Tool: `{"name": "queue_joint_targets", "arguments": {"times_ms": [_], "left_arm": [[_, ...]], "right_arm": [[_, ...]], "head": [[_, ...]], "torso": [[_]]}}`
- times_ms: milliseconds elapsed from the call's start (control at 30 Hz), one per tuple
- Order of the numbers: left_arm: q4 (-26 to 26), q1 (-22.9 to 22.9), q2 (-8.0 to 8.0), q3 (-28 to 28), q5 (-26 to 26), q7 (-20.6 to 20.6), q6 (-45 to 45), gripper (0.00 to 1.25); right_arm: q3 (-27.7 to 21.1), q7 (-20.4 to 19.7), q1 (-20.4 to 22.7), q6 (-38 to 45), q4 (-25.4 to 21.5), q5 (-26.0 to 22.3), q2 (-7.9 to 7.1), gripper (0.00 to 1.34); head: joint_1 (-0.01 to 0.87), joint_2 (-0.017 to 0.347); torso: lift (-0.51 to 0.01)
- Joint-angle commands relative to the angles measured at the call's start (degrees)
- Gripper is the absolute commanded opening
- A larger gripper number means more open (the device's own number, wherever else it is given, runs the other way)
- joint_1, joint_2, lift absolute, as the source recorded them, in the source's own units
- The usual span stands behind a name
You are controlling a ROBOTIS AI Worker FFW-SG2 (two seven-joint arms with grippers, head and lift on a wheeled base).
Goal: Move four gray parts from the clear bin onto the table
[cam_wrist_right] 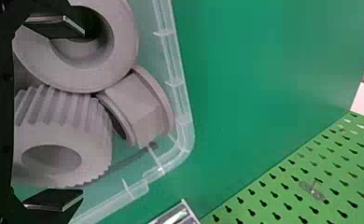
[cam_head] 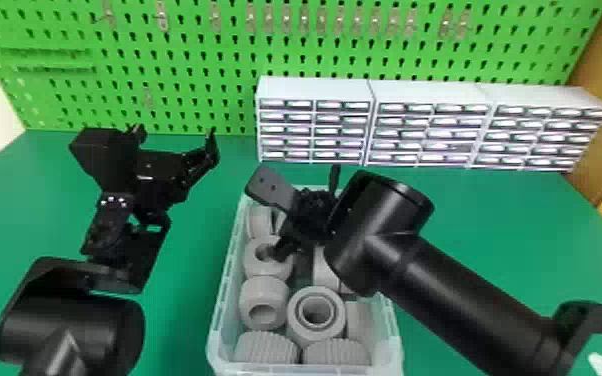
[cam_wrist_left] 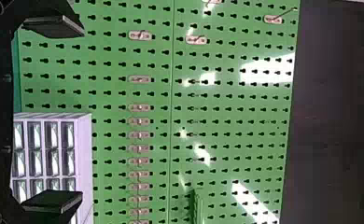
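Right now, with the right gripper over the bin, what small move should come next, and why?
Probably a slight sideways shift of the right gripper to center on the toothed gray part before lowering. Its fingers are open with nothing held: one overlaps the neighboring ring's hole, the other sits past the toothed part's far side, so closing as placed might catch both.

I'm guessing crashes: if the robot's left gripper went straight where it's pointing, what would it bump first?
The left gripper would probably meet the green pegboard, though depth is unclear, so a finger might graze the drawer cabinet.
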Motion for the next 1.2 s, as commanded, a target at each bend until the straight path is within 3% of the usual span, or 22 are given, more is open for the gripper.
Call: {"name": "queue_joint_targets", "arguments": {"times_ms": [0,467,800,1167], "left_arm": [[0.00,-0.09,-0.01,-0.03,0.00,0.00,0.00,1.18],[0.00,-0.18,-0.01,-0.12,0.09,0.00,0.00,1.17],[0.00,-0.18,-0.01,-0.12,0.18,0.00,0.00,1.17],[0.09,-0.18,-0.01,-0.21,0.18,0.00,0.00,1.17]], "right_arm": [[0.70,0.00,-0.16,-2.51,2.40,-0.82,0.08,1.24],[2.55,-2.72,-1.30,-5.32,5.13,-2.05,0.78,1.24],[4.74,-2.99,-1.39,-8.48,9.08,-3.20,0.78,1.23],[7.12,-3.34,-1.47,-10.15,9.87,-3.20,0.87,1.16]], "head": [[0.686,0.026],[0.686,0.026],[0.686,0.026],[0.686,0.026]], "torso": [[-0.050],[-0.050],[-0.050],[-0.050]]}}
